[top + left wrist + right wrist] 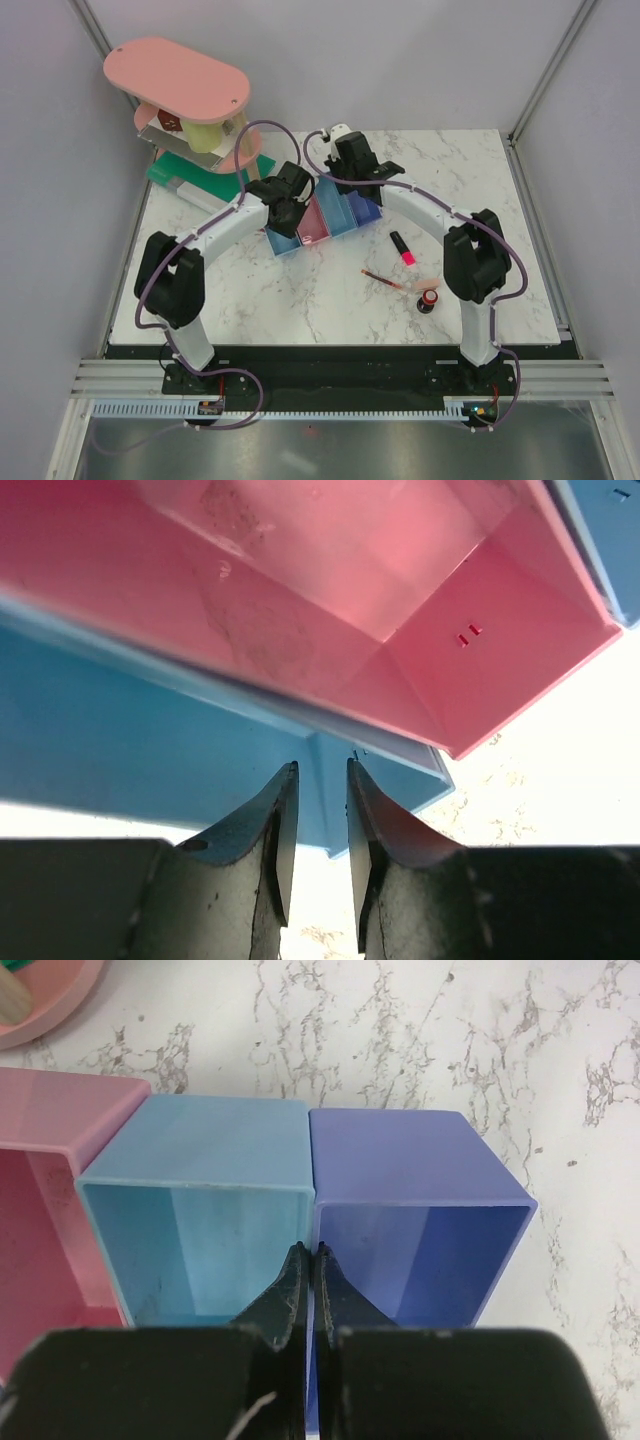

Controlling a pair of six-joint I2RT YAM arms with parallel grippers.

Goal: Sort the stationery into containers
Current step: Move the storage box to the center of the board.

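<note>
Counting along the counter (300,310), four open bins stand side by side in one row: a light blue bin (282,244), a pink bin (313,233), a second light blue bin (200,1145) and a purple-blue bin (410,1155), walls touching. Four loose stationery pieces lie on the marble to the right of the row, well apart from it: one pink-red marker (403,248) with a black cap, one thin red pen (382,279), one pale pink eraser (425,285) just beside the pen's end, and one round red-and-black knob (428,301) next to the eraser. Two arms reach in over the bins. The left gripper (320,770) hangs above the near edge of the first light blue bin, beside the pink one, its jaws narrowly parted with nothing seen between them. The right gripper (308,1252) sits over the shared wall of the second light blue and purple-blue bins, its jaws closed on that wall. At the far left corner stand one pink oval-topped stand (178,75) and one green flat box (168,176).
</note>
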